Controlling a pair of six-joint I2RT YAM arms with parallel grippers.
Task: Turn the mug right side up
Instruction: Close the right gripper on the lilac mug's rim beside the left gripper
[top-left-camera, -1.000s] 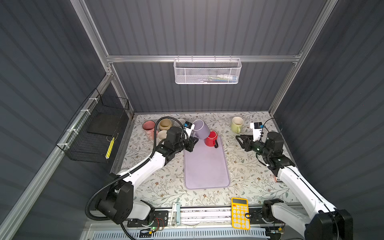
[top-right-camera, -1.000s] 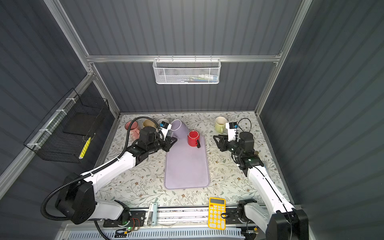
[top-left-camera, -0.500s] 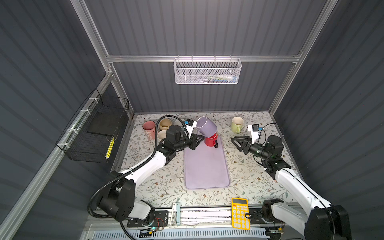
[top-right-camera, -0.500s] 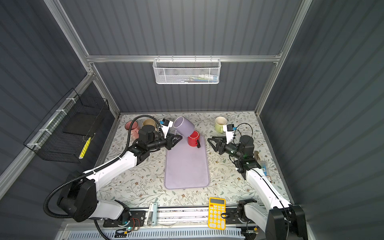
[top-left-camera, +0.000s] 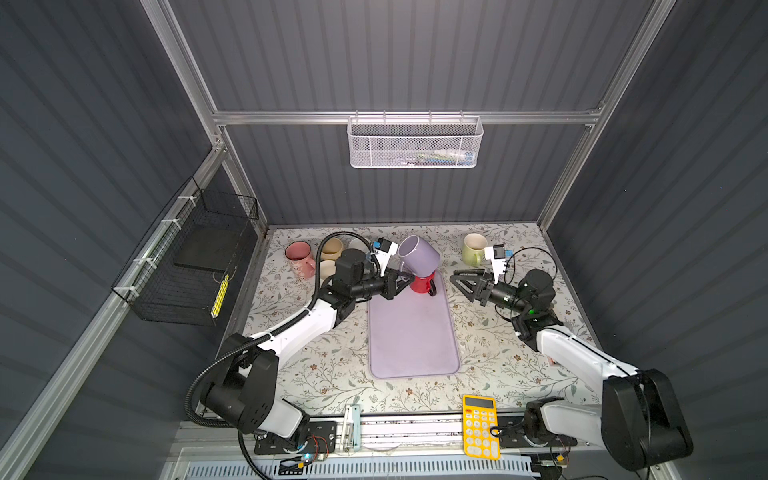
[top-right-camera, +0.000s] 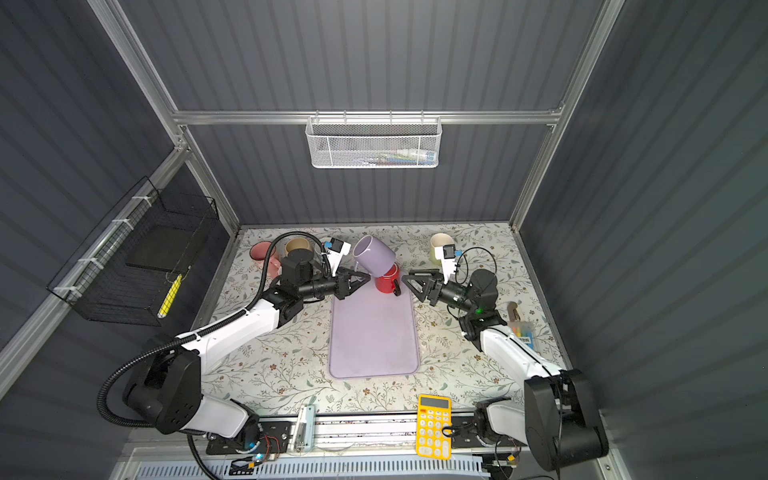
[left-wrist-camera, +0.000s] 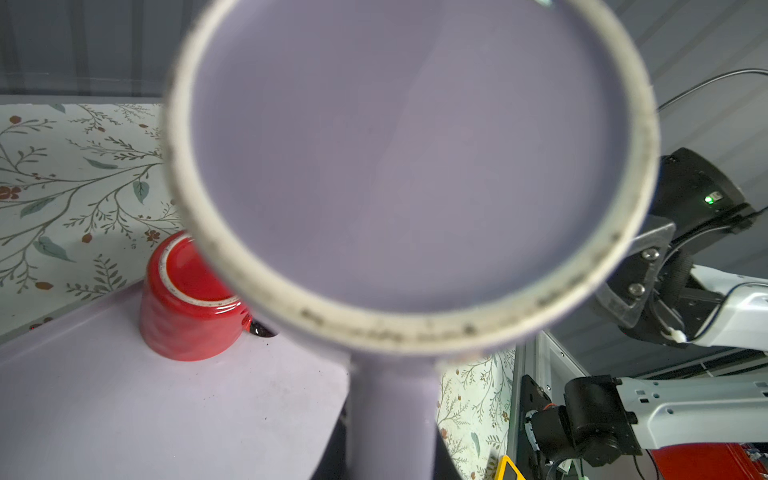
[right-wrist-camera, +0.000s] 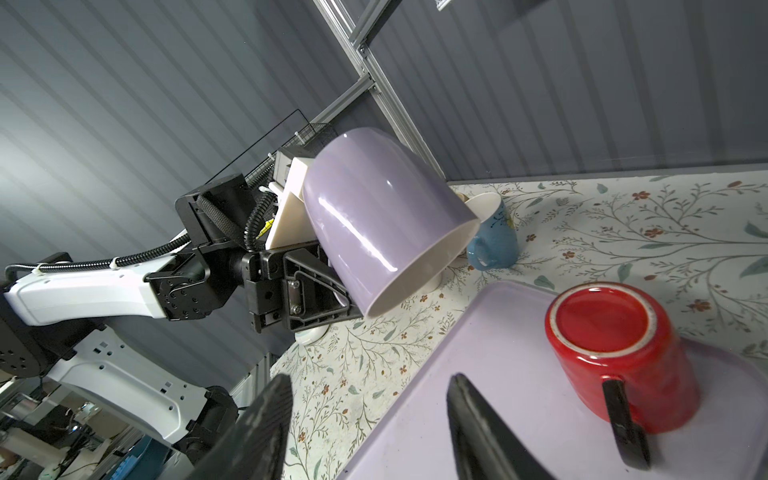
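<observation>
A purple mug (top-left-camera: 419, 255) (top-right-camera: 374, 255) hangs tilted above the far end of the purple mat (top-left-camera: 411, 332) (top-right-camera: 372, 332). My left gripper (top-left-camera: 409, 275) (top-right-camera: 368, 277) is shut on its handle (left-wrist-camera: 392, 415). The mug's base (left-wrist-camera: 407, 158) fills the left wrist view. In the right wrist view the mug (right-wrist-camera: 382, 216) has its mouth facing down and sideways. A red mug (top-left-camera: 420, 284) (top-right-camera: 386, 282) (left-wrist-camera: 189, 299) (right-wrist-camera: 619, 353) stands upside down on the mat just under it. To the right of both mugs, my right gripper (top-left-camera: 454, 276) (top-right-camera: 406, 277) (right-wrist-camera: 370, 378) is open and empty.
A pink mug (top-left-camera: 299, 253) and tan mugs (top-left-camera: 332, 247) stand at the back left, a blue mug (right-wrist-camera: 494, 245) among them. A green mug (top-left-camera: 473, 247) stands at the back right. A yellow calculator (top-left-camera: 480, 424) lies at the front edge. A black wire basket (top-left-camera: 195, 266) hangs on the left wall.
My left gripper has moved the purple mug to the right and tipped it further. The right gripper has levelled out toward the mugs and its jaws have widened.
</observation>
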